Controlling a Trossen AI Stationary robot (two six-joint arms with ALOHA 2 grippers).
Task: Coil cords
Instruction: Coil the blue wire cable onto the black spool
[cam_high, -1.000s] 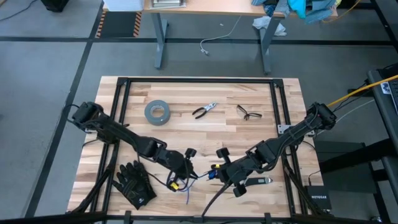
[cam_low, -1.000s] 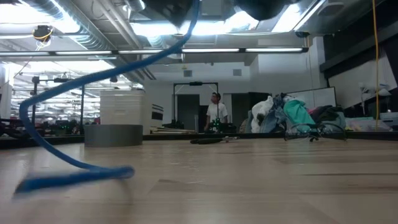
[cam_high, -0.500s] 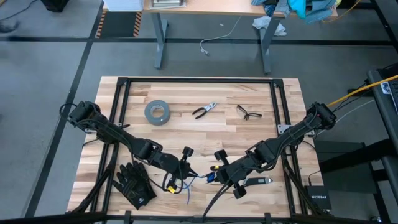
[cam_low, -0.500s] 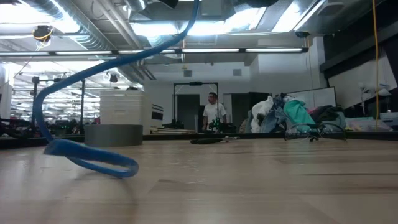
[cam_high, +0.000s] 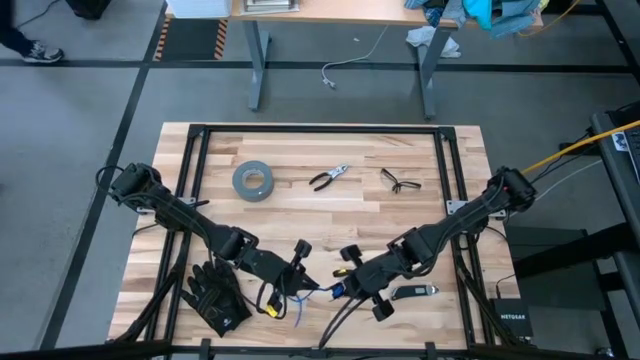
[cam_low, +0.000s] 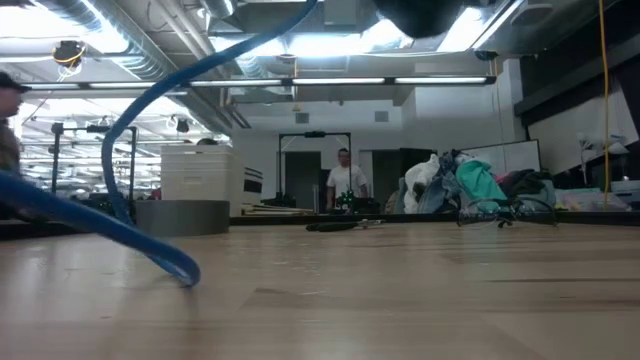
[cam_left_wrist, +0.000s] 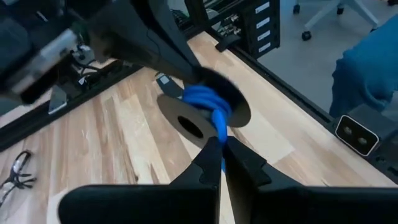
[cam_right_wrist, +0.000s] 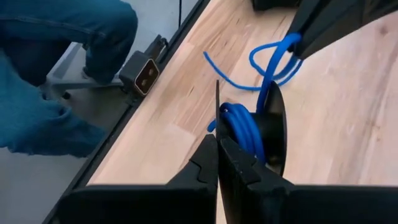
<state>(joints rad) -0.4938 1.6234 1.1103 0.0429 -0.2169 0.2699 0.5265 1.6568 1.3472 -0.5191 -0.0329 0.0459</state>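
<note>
From above, the pale wooden slatted table (cam_high: 330, 215) carries both dark arms converging at its near edge. The left gripper (cam_high: 296, 282) and the right gripper (cam_high: 345, 283) sit just apart, with the thin flexible blue cord (cam_high: 318, 290) strung between them and a loose blue tail curling down toward the table's edge. The cord's run lies roughly crosswise, from one claw to the other, so neither arm is clearly nearer. A thick grey ring of duct tape (cam_high: 252, 180), dark-handled pliers (cam_high: 328, 178) and clear safety glasses (cam_high: 400, 181) lie well away from the work, and a pair of black work gloves (cam_high: 217, 297) lies beside the left arm.

At table height, a smooth blue strand (cam_low: 150, 150) arcs down from above and touches the wood at the left; the grippers themselves are out of frame. A person (cam_low: 344, 183) stands far back in the room.

Past the left wrist's fingers, which are clenched on a blue strand, tight glossy blue turns (cam_left_wrist: 205, 99) are wound onto a black round spool-like piece that the other arm appears to carry.

Past the right wrist's clenched fingers, the blue turns (cam_right_wrist: 242, 130) sit on the flat black disc, apparently pinched at its edge, while a slack loop trails toward the opposite arm. The next wrap likely depends on keeping that strand taut.
</note>
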